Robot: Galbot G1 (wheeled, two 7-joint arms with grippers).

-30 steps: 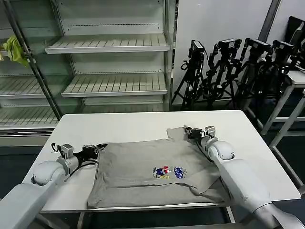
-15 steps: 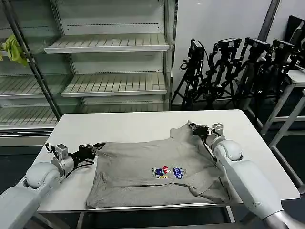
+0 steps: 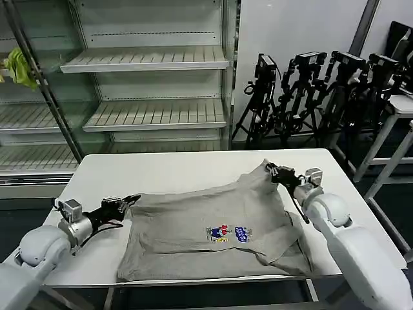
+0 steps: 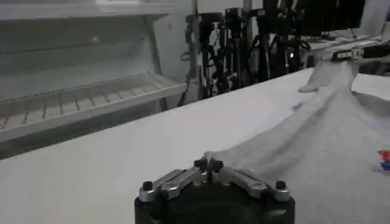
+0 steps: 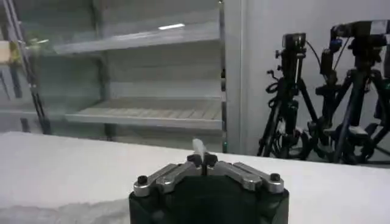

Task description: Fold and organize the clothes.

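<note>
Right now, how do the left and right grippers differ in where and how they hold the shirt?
The left gripper pinches the shirt at its left corner, lifted off the table; the right gripper pinches the far right corner, lifted into a peak. Both are shut on fabric, stretching it between them.

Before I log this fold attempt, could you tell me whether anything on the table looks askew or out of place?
The grey shirt lies crooked on the table: the right gripper has one corner pinched and lifted into a peak, the left gripper holds the opposite corner up too, and the near right side is bunched in folds. Nothing looks damaged.
</note>
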